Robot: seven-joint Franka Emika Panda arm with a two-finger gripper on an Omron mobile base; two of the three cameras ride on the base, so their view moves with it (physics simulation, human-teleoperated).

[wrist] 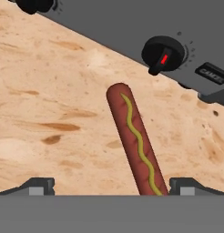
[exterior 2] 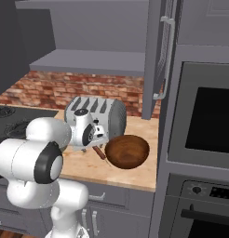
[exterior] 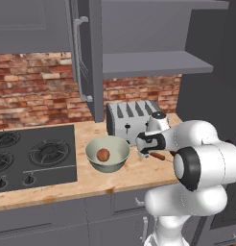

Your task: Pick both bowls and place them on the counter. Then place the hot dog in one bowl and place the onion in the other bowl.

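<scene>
Left base view, left to right: a black stove top (exterior: 33,156) with ringed burners is set into the tan wood-grain counter (exterior: 86,185). At its 3 o'clock sits the pale grey-green bowl (exterior: 108,153), the round reddish onion (exterior: 103,154) inside. A ribbed metal toaster (exterior: 132,120) stands at the bowl's 1 o'clock before red brick. The gripper (exterior: 147,153) hangs released, jaws wide, over the smooth hot dog (wrist: 134,139), mustard-striped, lying flat. In the right base view, the glossy brown bowl (exterior 2: 128,152) rests at its 3 o'clock.
</scene>
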